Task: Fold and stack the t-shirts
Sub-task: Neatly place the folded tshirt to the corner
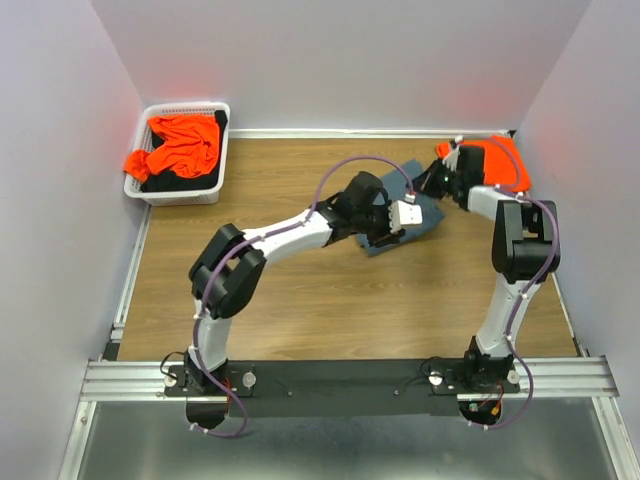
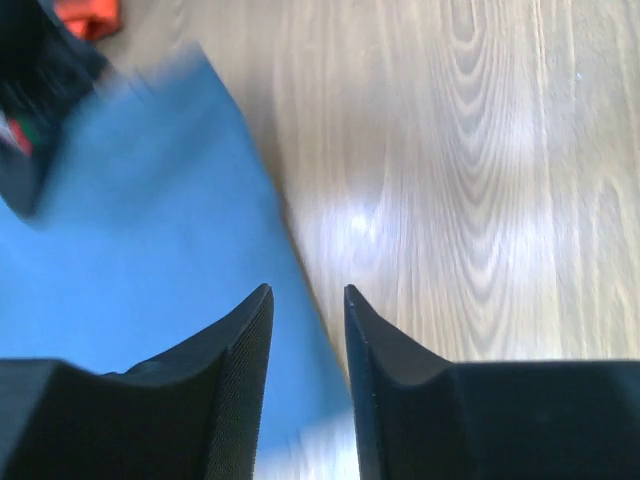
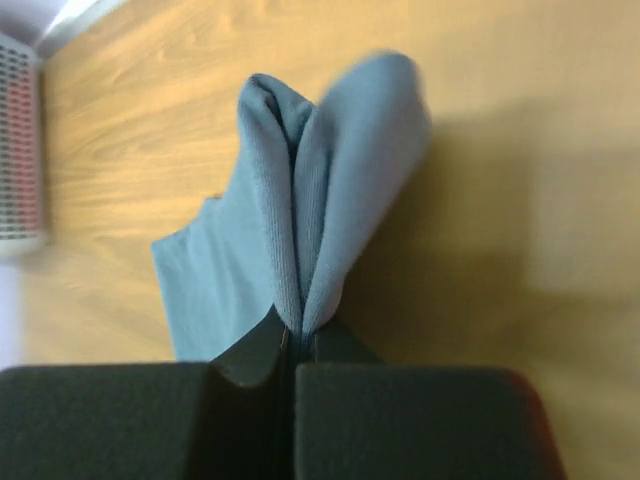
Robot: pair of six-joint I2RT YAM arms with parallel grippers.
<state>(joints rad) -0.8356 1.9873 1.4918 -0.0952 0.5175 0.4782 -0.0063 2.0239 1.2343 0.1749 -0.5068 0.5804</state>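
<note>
A slate blue-grey t-shirt [image 1: 428, 212] lies folded on the wooden table, right of centre. My left gripper [image 1: 408, 215] hovers over it, open. In the left wrist view the left gripper [image 2: 308, 295] holds nothing, and the shirt [image 2: 150, 230] lies below its left finger. My right gripper [image 3: 297, 335] is shut on a pinched fold of the blue-grey shirt [image 3: 330, 170], which rises from the jaws. In the top view the right gripper [image 1: 437, 185] sits at the shirt's far edge. An orange t-shirt [image 1: 505, 160] lies at the back right behind it.
A white slotted basket [image 1: 215, 110] stands at the back left, with another orange t-shirt [image 1: 180, 145] bunched in it over dark cloth. White walls close in the table on three sides. The basket's wall [image 3: 15, 150] shows at the left edge of the right wrist view.
</note>
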